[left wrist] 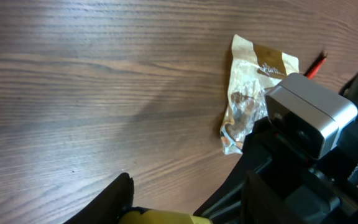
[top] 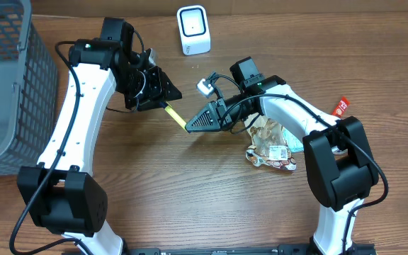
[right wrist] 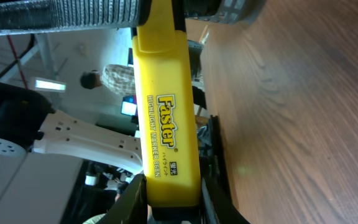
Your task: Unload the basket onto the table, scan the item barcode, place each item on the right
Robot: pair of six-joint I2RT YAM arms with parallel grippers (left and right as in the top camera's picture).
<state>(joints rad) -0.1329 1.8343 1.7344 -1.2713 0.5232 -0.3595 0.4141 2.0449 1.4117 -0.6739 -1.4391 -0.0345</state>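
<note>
The item is a yellow highlighter (top: 176,116) with black "Faster" lettering, held in the air between my two arms. My right gripper (top: 188,125) is shut on its lower end; in the right wrist view both fingers press the yellow barrel (right wrist: 165,124) at the gripper (right wrist: 173,199). My left gripper (top: 166,99) is around the highlighter's other end. In the left wrist view the yellow barrel (left wrist: 163,218) lies at the bottom edge against one black finger (left wrist: 114,199); the other side is hidden by dark parts. The white scanner (top: 193,30) stands at the table's far edge.
A crumpled brown snack bag (top: 271,145) lies on the wood under my right arm, and the left wrist view shows the bag (left wrist: 253,81) too. A grey mesh basket (top: 6,85) stands at the left. A red packet (top: 341,105) lies at the right.
</note>
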